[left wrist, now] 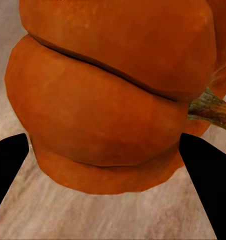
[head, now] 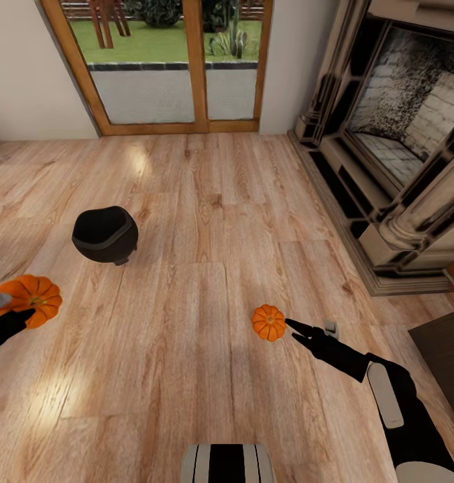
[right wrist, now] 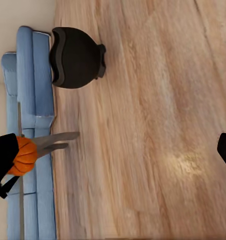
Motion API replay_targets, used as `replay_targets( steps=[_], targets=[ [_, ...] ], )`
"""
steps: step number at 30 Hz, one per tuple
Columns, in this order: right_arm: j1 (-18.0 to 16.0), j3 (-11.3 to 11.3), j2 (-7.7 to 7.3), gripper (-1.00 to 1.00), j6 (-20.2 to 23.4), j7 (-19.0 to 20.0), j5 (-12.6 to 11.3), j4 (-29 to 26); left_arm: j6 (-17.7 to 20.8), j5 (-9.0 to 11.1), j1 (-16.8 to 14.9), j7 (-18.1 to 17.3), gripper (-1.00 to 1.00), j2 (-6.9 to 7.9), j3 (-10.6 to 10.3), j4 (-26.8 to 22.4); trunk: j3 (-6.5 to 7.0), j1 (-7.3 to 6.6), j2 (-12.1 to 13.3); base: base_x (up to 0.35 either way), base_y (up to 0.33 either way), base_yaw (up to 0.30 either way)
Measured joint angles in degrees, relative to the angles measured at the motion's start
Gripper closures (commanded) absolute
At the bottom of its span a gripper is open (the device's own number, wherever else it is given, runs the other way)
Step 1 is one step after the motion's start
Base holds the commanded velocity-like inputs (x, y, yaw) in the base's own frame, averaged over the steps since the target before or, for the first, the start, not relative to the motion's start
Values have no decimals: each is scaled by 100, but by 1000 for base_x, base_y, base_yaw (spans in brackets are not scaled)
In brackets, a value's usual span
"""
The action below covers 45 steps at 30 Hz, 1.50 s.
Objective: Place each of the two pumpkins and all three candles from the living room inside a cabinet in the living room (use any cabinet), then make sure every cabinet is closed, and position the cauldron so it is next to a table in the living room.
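At the far left of the head view, the left gripper (head: 27,310) holds a pumpkin (head: 31,298). The left wrist view shows this pumpkin (left wrist: 110,95) seated between the two black fingers (left wrist: 8,167), with both jaws against its sides and its tan stem pointing sideways.

Beyond it, the black cauldron (head: 105,235) stands on the wood-plank floor (head: 206,221), well apart from both grippers. The right wrist view shows the cauldron (right wrist: 75,57) near a blue sofa (right wrist: 30,100).

A glass door (head: 166,64) with a wooden frame stands in the far wall.

The second pumpkin (head: 269,323) rests on the floor near the centre. The right gripper (head: 297,329) is well above it, and only looks close beside it in the head view. In the right wrist view its jaws are spread wide and hold nothing.

A stone fireplace (head: 394,141) occupies the right side.
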Motion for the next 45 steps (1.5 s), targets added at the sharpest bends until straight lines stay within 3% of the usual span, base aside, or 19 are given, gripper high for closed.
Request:
replay_targets(
  steps=[1,3,5,9,11,13,15,17,21,23,27,29,31,34,37,45],
  targets=[
    [0,-1,0,-100,-1,1,-2,23,-155,-120,30,-11,100,-1,-71,0,0,0,0,0,0,0],
    [0,-3,-5,-100,-3,4,-2,78,-937,-672,151,-69,100,-8,-434,-2,0,0,0,0,0,0],
    [0,-8,-9,-100,-2,5,-3,98,-1481,-1000,237,-74,100,-10,-701,-1,0,0,0,0,0,0],
    [0,-12,-16,-100,-5,5,-3,114,-2006,-1517,335,66,100,-20,-1062,2,0,0,0,0,0,0],
    [0,-11,-17,-100,-6,1,2,117,-2231,-1960,359,165,100,-32,-1325,1,0,0,0,0,0,0],
    [0,-12,-22,-100,-6,-1,8,118,-2459,-2350,364,186,100,-35,-1441,0,1,0,0,0,0,0],
    [0,-13,-28,-100,-8,-4,22,119,-2686,-2577,373,182,100,-40,-1504,-3,1,0,0,0,0,0],
    [0,-16,-36,-100,-12,-9,79,119,-2884,-2678,438,173,100,-46,-1538,-4,0,0,0,0,0,0],
    [0,-27,-36,-100,-44,-32,336,120,-3556,-2754,898,223,100,-95,-1558,-4,0,0,0,0,0,0],
    [0,-29,-37,-100,-86,-35,413,120,-3839,-2771,1046,237,100,-231,-1565,-5,0,0,0,0,0,0],
    [0,-63,-47,-100,-121,-37,480,121,-4090,-2819,1174,214,100,-719,-1590,-7,0,0,0,0,0,0],
    [0,-77,-67,-100,-126,-39,490,123,-4164,-2851,1194,199,100,-825,-1592,-10,0,0,0,0,0,0],
    [0,-84,-98,-100,-128,-42,491,126,-4260,-2846,1301,195,100,-881,-1658,-9,-1,0,0,0,0,0],
    [0,-87,-124,-100,-136,-105,496,186,-4673,-2842,1913,209,100,-924,-2143,-1,-2,0,0,0,0,0],
    [0,-74,-129,-100,-139,-234,494,220,-4896,-2842,2256,187,100,-934,-2279,-7,-1,0,0,0,0,0],
    [-1,-39,-132,-100,-146,-321,503,235,-5252,-2862,2546,152,100,-936,-2403,-12,-1,-1,0,0,0,0]
  ],
)
